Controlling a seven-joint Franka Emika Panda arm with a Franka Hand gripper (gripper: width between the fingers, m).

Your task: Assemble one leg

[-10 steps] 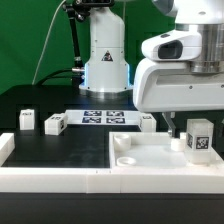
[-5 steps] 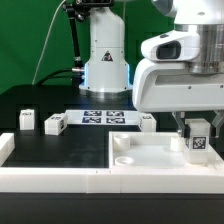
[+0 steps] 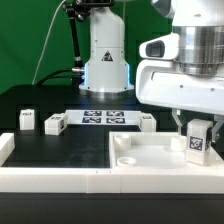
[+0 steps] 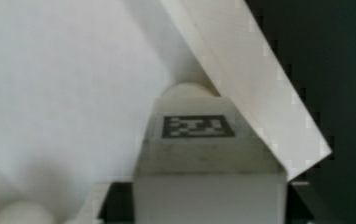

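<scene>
On the black table [image 3: 70,140], starting at nine o'clock in the exterior view, two loose legs [image 3: 27,121] and [image 3: 55,123] stand apart. Toward the centre lies the marker board [image 3: 103,118], with a third leg [image 3: 148,122] just beyond it. At four o'clock the gripper [image 3: 196,127] clasps the leg [image 3: 197,141] (tag facing the camera), tilted slightly, over the white panel [image 3: 150,160]. The wrist view shows that leg [image 4: 200,150] between the fingers [image 4: 246,80], against the panel [image 4: 68,90].
</scene>
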